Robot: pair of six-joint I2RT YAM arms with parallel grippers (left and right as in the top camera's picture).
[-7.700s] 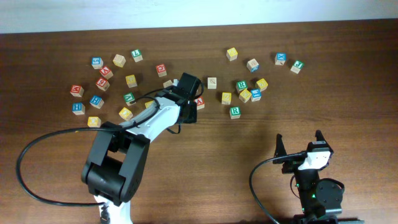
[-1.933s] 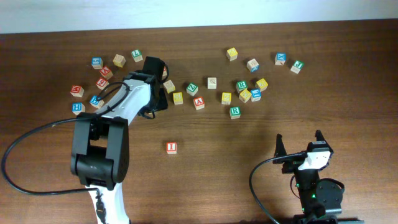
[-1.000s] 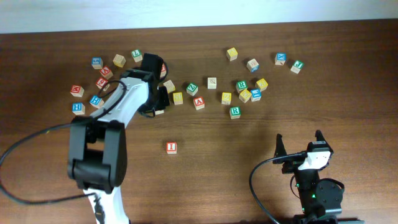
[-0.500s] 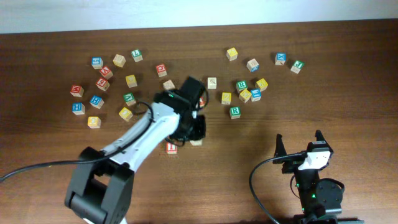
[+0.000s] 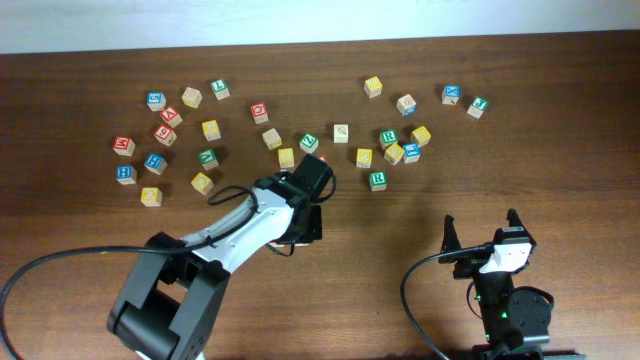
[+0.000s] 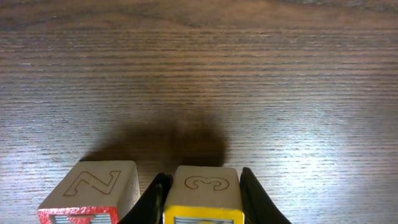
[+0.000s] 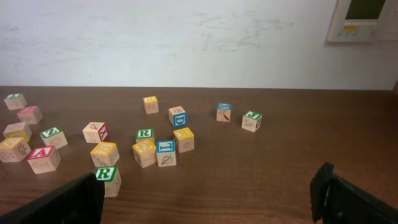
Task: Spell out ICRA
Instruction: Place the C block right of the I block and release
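Note:
My left gripper is shut on a yellow-edged cube, one finger on each side. The cube's side face shows an engraved 3, and its printed top is cut off by the frame edge. It sits low on the table, close beside a red-edged cube to its left. The arm hides both cubes in the overhead view. The red A cube and a green R cube lie in the scatter; the R also shows in the overhead view. My right gripper is open and empty at the front right.
Several other letter cubes lie scattered across the far half of the table, in a left group around and a right group around. A second green R cube is among them. A white wall stands behind the table.
The left arm carried a yellow cube from the left group to the front middle, beside the red I cube. It now covers both cubes in the overhead view. The right arm has not moved.

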